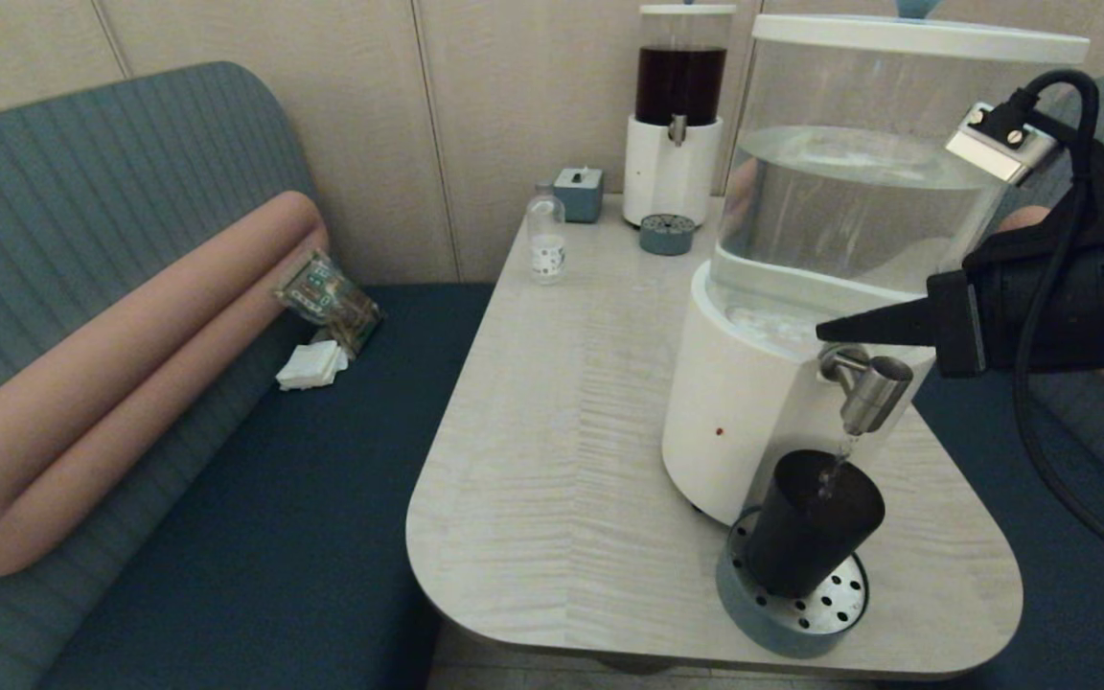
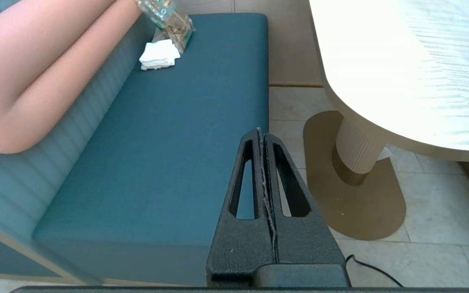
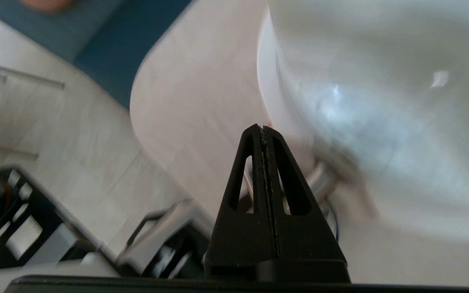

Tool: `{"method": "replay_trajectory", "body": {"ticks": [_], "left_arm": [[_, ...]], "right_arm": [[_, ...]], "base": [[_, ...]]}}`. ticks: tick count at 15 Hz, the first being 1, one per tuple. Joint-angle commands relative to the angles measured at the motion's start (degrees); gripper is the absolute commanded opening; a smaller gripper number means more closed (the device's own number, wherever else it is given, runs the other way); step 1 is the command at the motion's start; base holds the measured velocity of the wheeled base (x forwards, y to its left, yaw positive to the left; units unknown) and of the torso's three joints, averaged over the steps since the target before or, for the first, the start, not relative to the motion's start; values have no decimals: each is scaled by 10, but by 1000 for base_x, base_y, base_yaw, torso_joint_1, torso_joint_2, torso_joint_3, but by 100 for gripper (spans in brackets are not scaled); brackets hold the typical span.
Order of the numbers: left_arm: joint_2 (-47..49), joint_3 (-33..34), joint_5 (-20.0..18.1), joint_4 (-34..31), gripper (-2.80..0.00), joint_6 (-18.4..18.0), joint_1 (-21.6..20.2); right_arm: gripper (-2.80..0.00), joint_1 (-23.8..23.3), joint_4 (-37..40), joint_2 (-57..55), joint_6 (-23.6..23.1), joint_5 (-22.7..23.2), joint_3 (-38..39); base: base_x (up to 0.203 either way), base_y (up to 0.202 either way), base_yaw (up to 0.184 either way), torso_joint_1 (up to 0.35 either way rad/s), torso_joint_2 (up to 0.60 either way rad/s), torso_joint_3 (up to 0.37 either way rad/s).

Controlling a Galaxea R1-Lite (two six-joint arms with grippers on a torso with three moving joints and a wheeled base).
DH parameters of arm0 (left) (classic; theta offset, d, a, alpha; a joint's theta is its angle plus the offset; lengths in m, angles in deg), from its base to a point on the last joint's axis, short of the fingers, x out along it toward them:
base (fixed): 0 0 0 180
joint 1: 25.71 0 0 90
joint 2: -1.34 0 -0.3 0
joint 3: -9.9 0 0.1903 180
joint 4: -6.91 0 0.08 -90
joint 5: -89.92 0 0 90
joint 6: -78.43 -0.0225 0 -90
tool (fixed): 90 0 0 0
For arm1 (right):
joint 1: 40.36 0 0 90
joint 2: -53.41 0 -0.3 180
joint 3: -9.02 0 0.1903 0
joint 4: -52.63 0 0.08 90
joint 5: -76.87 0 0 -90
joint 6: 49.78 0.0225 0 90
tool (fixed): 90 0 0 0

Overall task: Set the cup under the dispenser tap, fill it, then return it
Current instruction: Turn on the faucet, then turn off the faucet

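The dark cup (image 1: 813, 525) stands upright on the round perforated drip tray (image 1: 792, 613), directly under the brushed-steel tap (image 1: 870, 385) of the big white-based dispenser (image 1: 753, 402). A thin stream of water falls from the tap into the cup. My right gripper (image 1: 825, 332) is shut and empty, its tip just above the tap's rear, against the dispenser's front. In the right wrist view the shut gripper (image 3: 262, 128) points at the dispenser's white body, with the tap (image 3: 324, 179) blurred behind it. My left gripper (image 2: 260, 132) is shut and empty, parked low beside the table over the bench seat.
At the table's (image 1: 562, 431) back stand a slimmer dark-liquid dispenser (image 1: 677, 125), a small grey tray (image 1: 666, 234), a small clear bottle (image 1: 546, 235) and a blue-grey box (image 1: 579, 192). A snack packet (image 1: 327, 297) and napkins (image 1: 312, 364) lie on the teal bench.
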Motion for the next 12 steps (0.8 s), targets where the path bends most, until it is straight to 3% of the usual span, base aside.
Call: {"method": "replay_trajectory", "body": {"ticks": [1,6,12], "left_arm": [[1,1,0,0,-280,0,0],[1,1,0,0,-280,0,0],[1,1,0,0,-280,0,0]], "right_arm": [[-280,-17,-38,6,2,-4,5],[-280,-28,-51,50,11,-4,20],[-280,-36,-26,183,10,-7,75]], "base": [[0,0,0,0,0,0],[0,0,0,0,0,0],[0,0,0,0,0,0]]}}
